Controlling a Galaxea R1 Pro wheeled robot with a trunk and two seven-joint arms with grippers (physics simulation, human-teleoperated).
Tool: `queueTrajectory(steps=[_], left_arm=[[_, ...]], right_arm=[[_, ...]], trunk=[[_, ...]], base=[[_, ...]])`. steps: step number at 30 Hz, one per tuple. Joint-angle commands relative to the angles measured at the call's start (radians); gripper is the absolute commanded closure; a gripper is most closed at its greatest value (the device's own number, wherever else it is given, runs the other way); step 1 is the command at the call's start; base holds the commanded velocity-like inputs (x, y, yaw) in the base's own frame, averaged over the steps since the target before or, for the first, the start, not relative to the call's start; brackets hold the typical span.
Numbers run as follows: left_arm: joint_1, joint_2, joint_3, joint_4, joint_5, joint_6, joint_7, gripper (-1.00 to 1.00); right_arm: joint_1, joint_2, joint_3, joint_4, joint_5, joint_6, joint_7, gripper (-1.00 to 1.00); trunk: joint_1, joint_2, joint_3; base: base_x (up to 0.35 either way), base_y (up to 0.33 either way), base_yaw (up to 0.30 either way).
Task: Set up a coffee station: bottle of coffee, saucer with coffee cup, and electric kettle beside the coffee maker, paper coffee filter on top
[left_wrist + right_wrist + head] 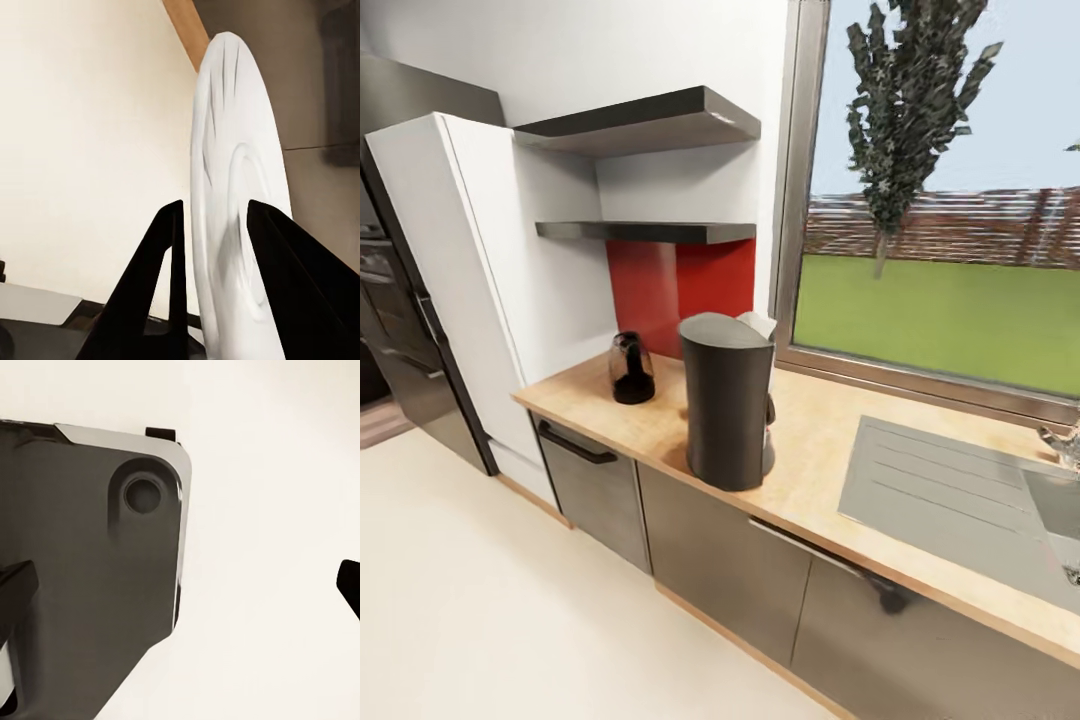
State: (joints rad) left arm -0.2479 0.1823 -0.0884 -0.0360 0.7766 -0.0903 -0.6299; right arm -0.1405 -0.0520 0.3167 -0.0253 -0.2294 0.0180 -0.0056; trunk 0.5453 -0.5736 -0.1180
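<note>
On the tan tabletop [820, 450], the electric kettle [631, 368] stands to the left near the white cabinet, and the coffee maker [727, 400] stands to its right near the front edge with the paper coffee filter [759, 322] showing white at its top rear. Above them hangs the kitchen shelf [650, 231]. The left gripper [214, 214] clamps the white saucer [238, 172] on edge between its fingers, while the right gripper [187, 585] is spread wide above the pale floor [262, 472] and the robot's dark base [82, 570].

One coffee maker [727, 400], one kettle [631, 368], one paper filter [758, 323] (on the maker), two shelves [650, 232], one saucer [236, 195], one sink [970, 500], one window [950, 200]
</note>
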Motion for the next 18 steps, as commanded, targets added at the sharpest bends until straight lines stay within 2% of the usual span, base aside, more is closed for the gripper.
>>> queueTrajectory(steps=[1,10,18], left_arm=[[-0.001,0.0,-0.008,0.001,0.003,-0.008,0.0,1.0],[-0.001,0.0,-0.008,0.001,0.002,-0.009,0.001,1.0],[-0.001,-0.001,-0.01,0.001,-0.001,-0.009,0.006,1.0]], right_arm=[[-0.001,0.0,0.009,-0.001,-0.01,0.002,-0.001,-1.0],[-0.001,0.0,0.009,-0.001,-0.011,0.002,-0.001,-1.0],[-0.001,0.0,0.009,-0.001,-0.011,0.002,-0.001,-1.0]], trunk=[[0.001,-0.001,-0.001],[0.001,-0.001,0.006],[0.001,-0.001,0.007]], base=[[0.104,0.305,-0.223],[0.137,0.304,-0.222],[0.149,0.304,-0.053]])
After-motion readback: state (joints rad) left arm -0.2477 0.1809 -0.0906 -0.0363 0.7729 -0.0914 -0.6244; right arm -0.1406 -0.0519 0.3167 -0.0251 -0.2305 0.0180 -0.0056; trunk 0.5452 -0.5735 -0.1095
